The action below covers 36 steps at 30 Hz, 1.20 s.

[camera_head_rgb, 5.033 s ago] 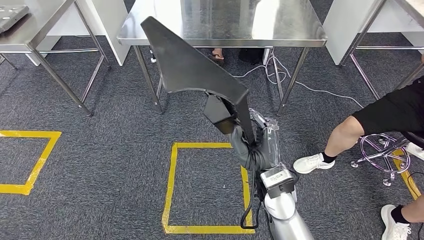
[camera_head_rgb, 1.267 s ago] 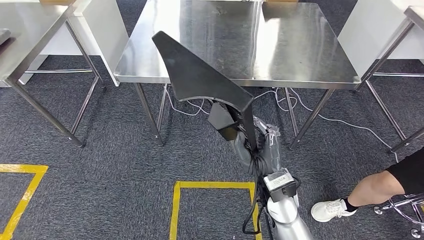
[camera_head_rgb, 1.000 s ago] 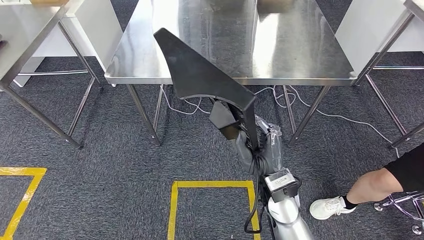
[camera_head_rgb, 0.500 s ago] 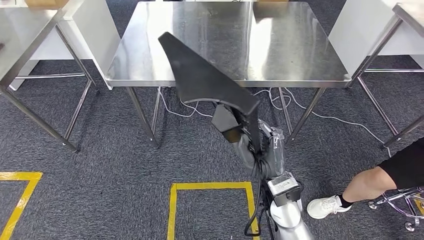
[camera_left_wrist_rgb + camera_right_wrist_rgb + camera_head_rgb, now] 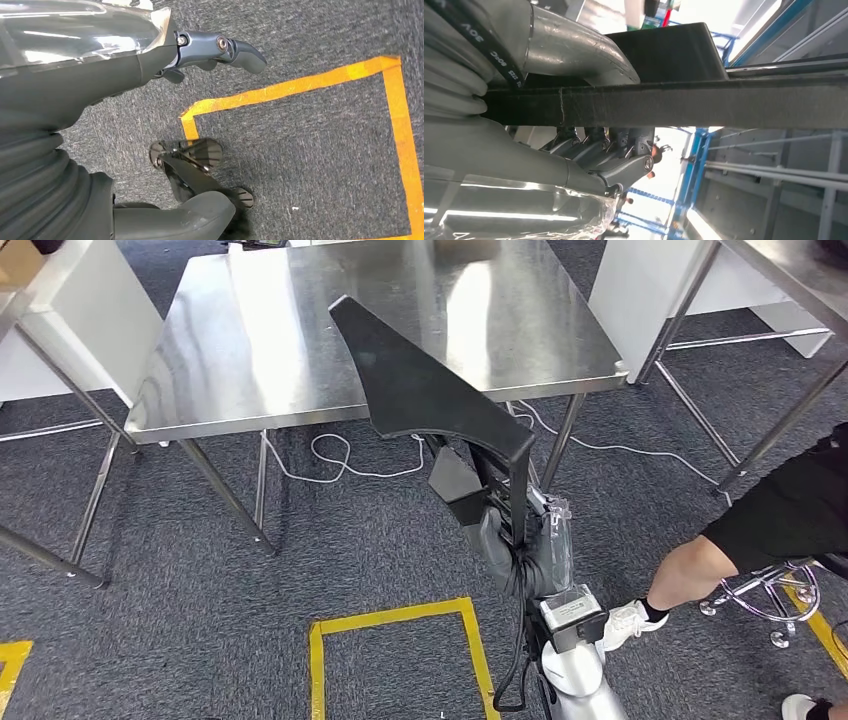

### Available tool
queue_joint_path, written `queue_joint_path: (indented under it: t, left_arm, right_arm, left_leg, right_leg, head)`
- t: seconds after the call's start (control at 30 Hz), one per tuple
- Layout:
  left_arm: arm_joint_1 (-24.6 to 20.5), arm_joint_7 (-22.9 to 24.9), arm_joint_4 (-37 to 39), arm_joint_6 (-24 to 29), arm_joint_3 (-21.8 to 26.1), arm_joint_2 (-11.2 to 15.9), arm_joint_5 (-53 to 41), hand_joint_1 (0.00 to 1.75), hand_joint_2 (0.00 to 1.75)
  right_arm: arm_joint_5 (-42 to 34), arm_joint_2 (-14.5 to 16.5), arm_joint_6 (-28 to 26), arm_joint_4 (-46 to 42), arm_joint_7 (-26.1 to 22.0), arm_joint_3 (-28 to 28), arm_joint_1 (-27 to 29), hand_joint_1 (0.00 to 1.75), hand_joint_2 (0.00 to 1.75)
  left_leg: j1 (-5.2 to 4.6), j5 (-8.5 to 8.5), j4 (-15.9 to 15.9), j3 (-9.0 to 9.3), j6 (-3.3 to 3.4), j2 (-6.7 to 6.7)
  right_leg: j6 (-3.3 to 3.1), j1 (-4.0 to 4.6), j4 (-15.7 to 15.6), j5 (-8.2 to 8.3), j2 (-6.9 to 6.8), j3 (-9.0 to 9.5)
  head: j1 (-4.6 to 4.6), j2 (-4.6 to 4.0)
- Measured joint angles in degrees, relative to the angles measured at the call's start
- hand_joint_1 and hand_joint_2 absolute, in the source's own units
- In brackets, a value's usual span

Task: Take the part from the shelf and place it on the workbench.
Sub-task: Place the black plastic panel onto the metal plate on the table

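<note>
Camera advanced, table [image 5: 250,390] now nearer; right hand [image 5: 500,530] grips black part [image 5: 420,390] at its near end, long axis running far-left over the table's near edge; left hand [image 5: 210,55] hangs slack, holding nothing.

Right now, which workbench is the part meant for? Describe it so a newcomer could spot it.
Start from the large flat black plastic part held up by the right hand. Its pointed tip overlaps the square stainless steel workbench straight ahead. Unlike the steel tables at either side, this one has white cables trailing on the carpet beneath.
</note>
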Motion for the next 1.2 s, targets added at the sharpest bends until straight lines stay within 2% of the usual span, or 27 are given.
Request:
queue_joint_path:
  t: [0.03,0.07,0.13,0.17,0.2,0.27,0.33,0.4,0.47,0.6,0.73,0.83,0.87,0.9,0.97,1.03,1.07,1.1,1.13,1.2]
  left_arm:
    - [0.0,0.0,0.0,0.1,0.0,0.0,0.0,0.0,1.75]
    - [0.0,0.1,0.0,0.1,0.0,0.0,0.0,0.0,1.75]
    - [-0.1,0.1,0.0,0.2,0.0,0.1,0.0,0.0,1.75]
    - [-0.2,0.1,0.0,0.2,0.0,0.1,0.0,0.0,1.75]
    - [-0.2,0.2,0.0,0.2,0.0,0.2,0.0,0.0,1.75]
    - [-0.4,0.2,0.0,0.3,0.0,0.2,-0.1,0.0,1.75]
    - [-0.4,0.2,0.0,0.5,0.0,0.2,-0.2,0.0,1.75]
    - [-0.4,0.2,0.0,0.9,0.0,0.2,-0.2,0.0,1.75]
    - [-0.4,0.2,0.0,1.3,0.0,0.2,-0.3,0.0,1.75]
    - [-0.4,0.2,0.0,1.9,0.0,0.2,-0.4,0.0,1.75]
    - [-0.4,0.3,0.0,2.0,0.0,0.2,-0.5,0.0,1.75]
    - [-0.4,0.4,0.0,2.1,0.0,0.2,-0.6,0.0,1.75]
    - [-0.4,0.4,0.0,2.1,0.0,0.2,-0.6,0.0,1.75]
    - [-0.4,0.4,0.0,2.1,0.0,0.2,-0.6,0.0,1.75]
    - [-0.4,0.4,0.0,2.1,0.0,0.1,-0.6,0.0,1.75]
    - [-0.3,0.5,0.0,2.1,0.0,0.1,-0.8,0.0,1.75]
    - [-0.2,0.5,0.0,2.1,0.0,0.1,-0.9,0.0,1.75]
    - [-0.2,0.6,0.0,2.1,0.0,0.1,-1.0,0.0,1.75]
    - [-0.1,0.7,0.0,2.1,0.0,0.1,-1.0,0.0,1.75]
    - [-0.1,0.7,0.0,2.1,0.0,0.1,-1.1,0.0,1.75]
  right_arm:
    - [0.0,0.0,0.0,0.0,0.0,0.0,0.1,1.75,1.75]
    - [0.1,0.0,0.0,0.0,0.0,0.0,0.1,1.75,1.75]
    - [0.1,0.1,0.0,0.0,0.0,0.0,0.1,1.75,1.75]
    - [0.1,0.1,0.0,0.0,0.0,0.0,0.1,1.75,1.75]
    - [0.1,0.1,0.0,0.0,0.0,0.0,0.1,1.75,1.75]
    - [0.2,0.2,-0.1,0.0,0.0,0.0,0.1,1.75,1.75]
    - [0.3,0.2,-0.1,0.0,0.0,0.0,0.1,1.75,1.75]
    - [0.5,0.2,-0.2,0.0,0.0,0.0,0.1,1.75,1.75]
    - [0.6,0.2,-0.2,0.0,0.0,0.0,0.1,1.75,1.75]
    - [0.7,0.2,-0.2,0.0,0.0,0.0,0.1,1.75,1.75]
    - [0.9,0.2,-0.2,0.0,0.0,0.0,0.0,1.75,1.75]
    - [1.0,0.3,-0.2,0.0,0.1,0.0,-0.2,1.75,1.75]
    - [1.0,0.3,-0.2,0.0,0.1,0.0,-0.2,1.75,1.75]
    - [1.1,0.4,-0.2,0.0,0.1,0.0,-0.3,1.75,1.75]
    - [1.1,0.4,-0.2,0.0,0.1,0.1,-0.6,1.75,1.75]
    - [1.1,0.3,-0.2,0.0,0.1,0.1,-0.7,1.75,1.75]
    - [1.1,0.3,-0.2,0.1,0.1,0.1,-0.7,1.75,1.75]
    - [1.1,0.3,-0.2,0.1,0.1,0.1,-0.7,1.75,1.75]
    - [1.1,0.3,-0.2,0.1,0.1,0.1,-0.7,1.75,1.75]
    - [1.1,0.3,-0.2,0.1,0.1,0.1,-0.7,1.75,1.75]
  left_leg:
    - [-0.11,1.07,0.5,-1.08,0.35,-0.1]
    - [-0.27,3.24,-1.3,-1.05,0.84,-0.23]
    - [-0.8,8.36,-8.6,1.2,2.17,-0.83]
    - [-1.1,9.96,-11.7,2.27,2.69,-1.05]
    - [-1.35,10.76,-13.6,2.9,2.89,-1.17]
    - [-1.65,10.9,-14.5,3.04,1.88,-1.11]
    - [-1.9,10.99,-14.6,3.0,1.27,-1.27]
    - [-2.16,11.09,-14.6,2.93,1.75,-1.44]
    - [-2.33,11.2,-14.5,2.84,1.96,-1.49]
    - [-2.62,11.32,-14.5,2.65,2.22,-1.5]
    - [-2.75,11.31,-14.5,2.6,2.39,-1.51]
    - [-2.85,11.32,-14.6,2.65,3.27,-1.43]
    - [-2.62,11.59,-15.1,2.93,3.72,-1.26]
    - [-2.34,11.94,-15.8,3.34,4.07,-1.09]
    - [-1.86,12.48,-16.9,3.99,4.48,-0.58]
    - [-1.83,12.45,-17.0,4.06,4.51,-0.13]
    - [-1.79,12.35,-17.0,4.08,4.39,0.07]
    - [-1.7,12.22,-17.0,4.15,4.19,0.24]
    - [-1.54,12.04,-16.9,4.3,3.9,0.36]
    - [-1.27,11.45,-16.5,4.64,2.98,0.49]
  right_leg:
    - [-0.07,0.2,0.0,-0.05,0.56,0.12]
    - [-0.14,0.39,0.0,-0.1,1.07,0.33]
    - [-0.29,0.69,0.0,-0.23,1.81,0.85]
    - [-0.29,0.86,0.0,-0.28,2.11,0.98]
    - [-0.28,1.0,0.0,-0.37,2.27,0.94]
    - [-0.39,1.21,0.2,-0.61,2.24,0.69]
    - [-0.47,1.15,0.2,-0.7,1.93,0.62]
    - [-0.31,1.05,0.1,-0.59,1.71,0.68]
    - [-0.13,1.03,-0.1,-0.48,1.63,0.71]
    - [0.25,0.91,-0.1,-0.4,1.62,0.72]
    - [0.3,0.68,-0.2,-0.39,1.61,0.72]
    - [1.16,-0.06,-1.0,-0.02,1.81,0.92]
    - [1.48,-0.15,-1.1,0.07,1.61,0.92]
    - [1.55,0.1,-0.6,-0.25,1.0,0.64]
    - [1.08,0.32,4.1,-2.41,-0.61,-1.69]
    - [0.81,0.13,11.8,-5.4,-1.41,-5.57]
    - [1.03,-0.07,14.4,-6.1,-1.54,-6.92]
    - [1.49,-0.31,15.0,-5.97,-1.67,-7.25]
    - [2.15,-0.57,13.2,-4.97,-1.85,-6.29]
    - [3.4,-1.04,5.4,-2.2,-2.55,-2.09]
  head:
    - [-0.01,0.0]
    - [-0.01,-0.01]
    - [0.03,-0.01]
    - [0.1,-0.01]
    - [0.14,-0.01]
    - [0.2,-0.01]
    - [0.2,0.0]
    - [0.2,0.0]
    - [0.21,-0.01]
    - [0.2,0.0]
    - [0.2,-0.01]
    - [0.09,-0.01]
    - [0.05,-0.01]
    - [0.07,-0.01]
    - [0.2,0.0]
    - [0.29,0.01]
    - [0.28,0.01]
    - [0.27,0.01]
    - [0.28,0.0]
    - [0.33,0.0]
